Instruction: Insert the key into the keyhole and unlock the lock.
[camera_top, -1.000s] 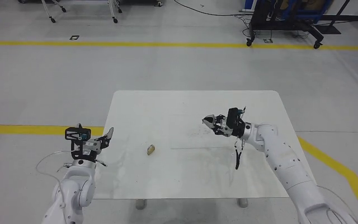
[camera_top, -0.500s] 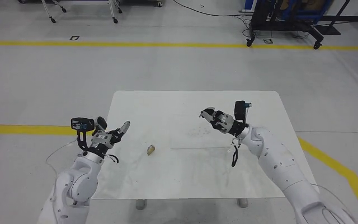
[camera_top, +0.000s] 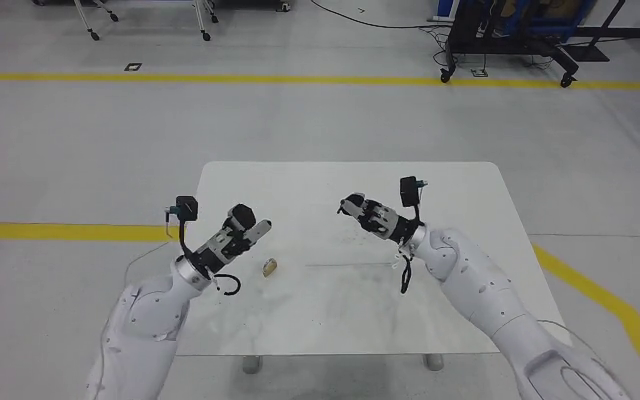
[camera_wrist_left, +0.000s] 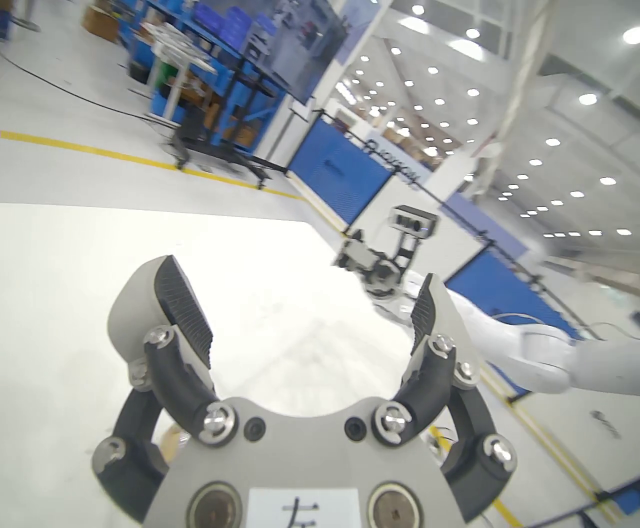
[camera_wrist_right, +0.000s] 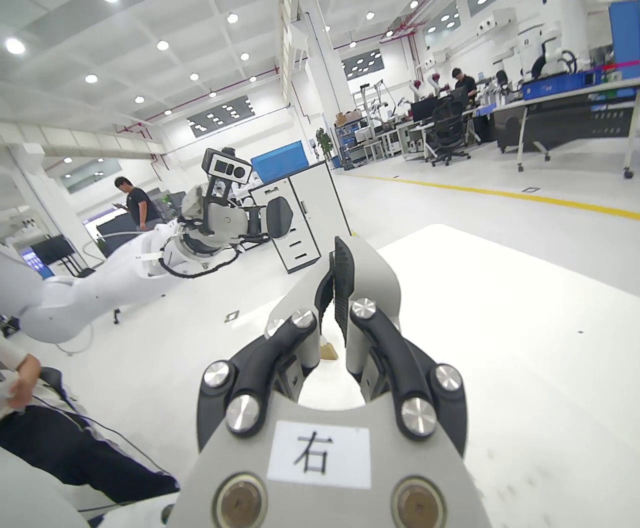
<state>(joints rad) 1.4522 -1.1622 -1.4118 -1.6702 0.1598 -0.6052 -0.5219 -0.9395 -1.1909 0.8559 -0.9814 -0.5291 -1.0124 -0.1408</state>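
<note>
The left claw (camera_wrist_left: 300, 300) gapes wide above the white table (camera_wrist_left: 75, 260), the right claw (camera_wrist_left: 356, 256) beyond.

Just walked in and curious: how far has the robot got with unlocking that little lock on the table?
Nothing looks done yet: the small brass lock lies untouched on the white table. Only the key is in hand: the left gripper hovers near the lock with fingers open, and the right gripper has its fingers shut with the key between them. Everything is left: holding the lock, inserting a key, turning it.
</note>
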